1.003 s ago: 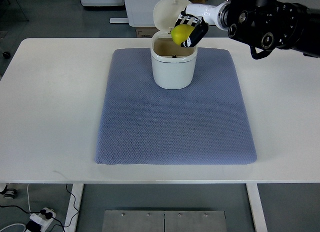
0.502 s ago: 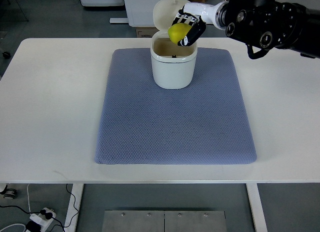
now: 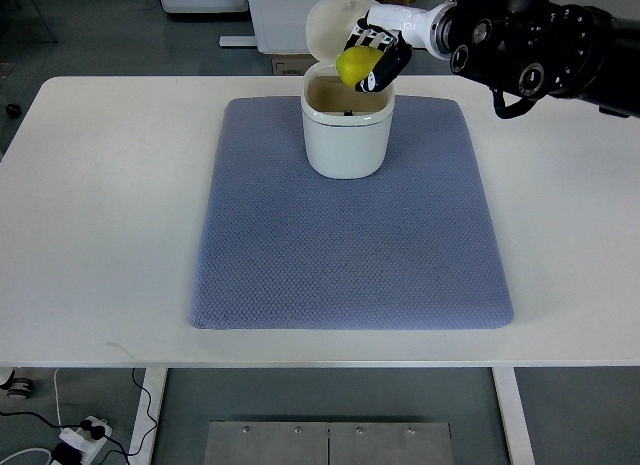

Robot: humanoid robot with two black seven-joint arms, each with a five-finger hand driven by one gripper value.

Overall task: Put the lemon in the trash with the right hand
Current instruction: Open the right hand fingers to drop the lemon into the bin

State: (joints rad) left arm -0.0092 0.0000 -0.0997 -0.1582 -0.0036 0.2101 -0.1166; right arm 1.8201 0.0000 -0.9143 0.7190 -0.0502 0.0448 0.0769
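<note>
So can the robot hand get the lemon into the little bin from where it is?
Probably yes. The right robot hand holds the lemon over the white trash bin, whose lid is tipped back, so the opening looks free below it.

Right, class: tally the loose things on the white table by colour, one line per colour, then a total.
Yellow: 1, the round yellow lemon, held in the right hand
White: 1, the white plastic trash bin
Blue: 1, the blue quilted mat
Total: 3
</note>
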